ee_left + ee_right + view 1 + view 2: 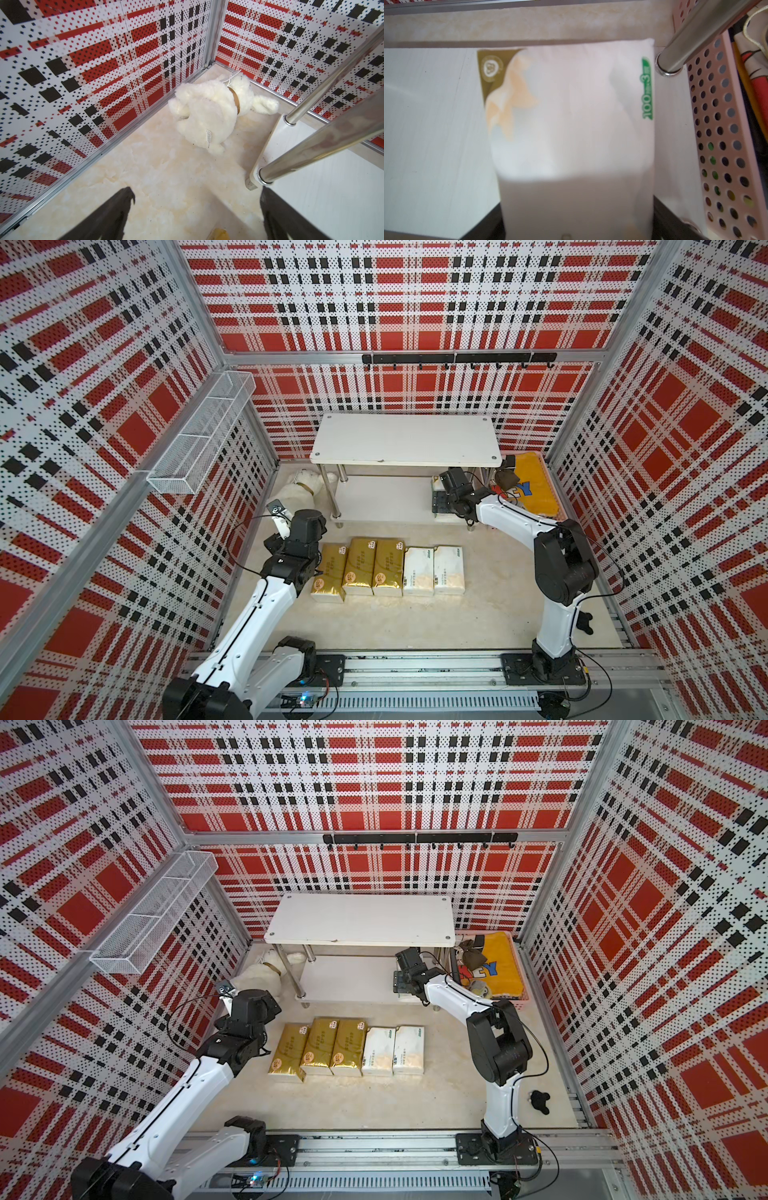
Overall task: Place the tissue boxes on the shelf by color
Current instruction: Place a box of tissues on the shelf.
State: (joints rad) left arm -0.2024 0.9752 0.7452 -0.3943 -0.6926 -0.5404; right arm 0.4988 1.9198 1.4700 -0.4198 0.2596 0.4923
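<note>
Right hand (577,224) astride white tissue pack (571,124)

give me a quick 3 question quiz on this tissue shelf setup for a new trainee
1. Count: how many gold packs lie on the floor?
2. True or false: the top board of the shelf has a tissue pack on it.
3. Pick one: what sits between the fingers of the right gripper on the lower board?
A. a plush toy
B. a white pack
C. a gold pack

Key: 1) three. 2) false, the top board is bare. 3) B.
</note>
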